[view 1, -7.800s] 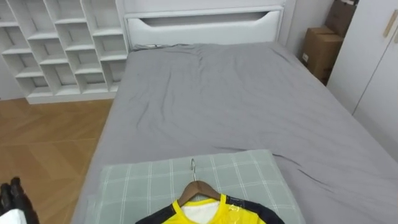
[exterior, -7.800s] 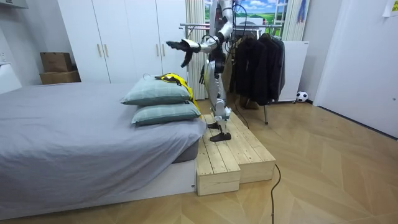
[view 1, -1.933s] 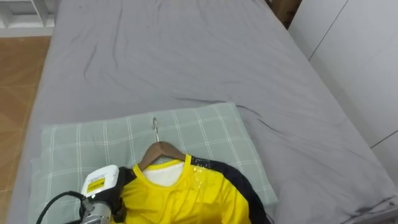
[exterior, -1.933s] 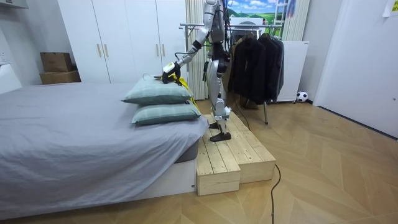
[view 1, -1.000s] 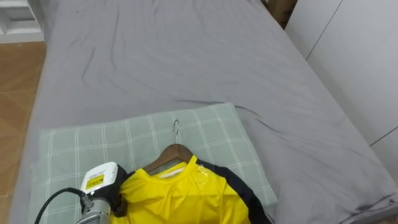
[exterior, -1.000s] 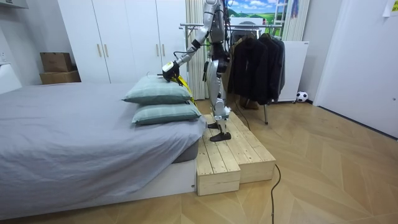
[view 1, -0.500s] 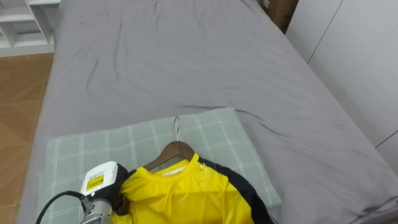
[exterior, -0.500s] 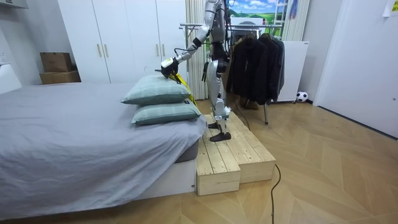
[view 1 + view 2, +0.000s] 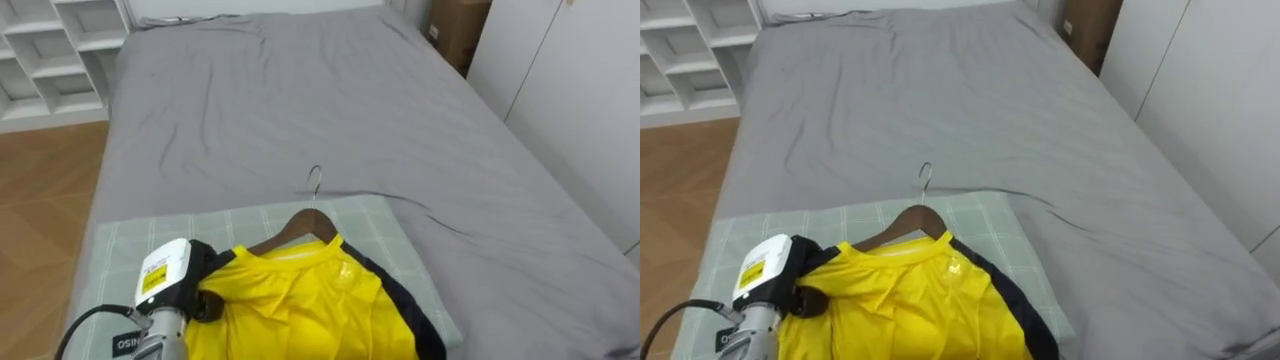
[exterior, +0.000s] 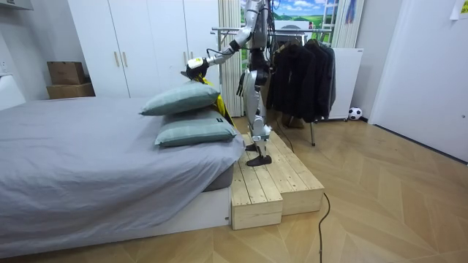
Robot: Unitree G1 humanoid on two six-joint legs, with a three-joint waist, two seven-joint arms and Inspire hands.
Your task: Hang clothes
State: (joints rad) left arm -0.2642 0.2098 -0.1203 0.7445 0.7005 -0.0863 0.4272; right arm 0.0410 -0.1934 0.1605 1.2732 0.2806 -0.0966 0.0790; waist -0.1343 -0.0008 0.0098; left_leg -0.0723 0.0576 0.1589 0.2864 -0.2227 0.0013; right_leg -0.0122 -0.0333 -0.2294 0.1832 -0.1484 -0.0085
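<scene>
Up front, the yellow shirt [image 9: 290,300] sits on its wooden hanger [image 9: 300,222] over the green checked pillow [image 9: 130,240]. The hanger's metal hook [image 9: 315,178] points away from the robot, toward the head of the bed [image 9: 300,90]. Its long axis runs across the view and tilts, with the left shoulder lower and nearer. The shirt's body trails back toward the robot, a dark sleeve edge along its right side.

The left hand [image 9: 203,285] is at the left shoulder, fingers half buried in the cloth. It seems clenched on the yellow shirt there.

Beyond the hook lies broad bare grey sheet, the widest open room. The bed's left edge drops to the wooden floor [image 9: 40,190], with a white shelf [image 9: 50,50] farther off. On the right, wardrobe doors [image 9: 580,90] and a cardboard box [image 9: 460,30] stand close along the bed.

From the room view the robot stands on a wooden platform [image 10: 267,175] at the bed's end — left arm stretched out over two stacked pillows, the shirt hanging from the hand. A clothes rack [image 10: 300,73] of dark garments stands just behind.
</scene>
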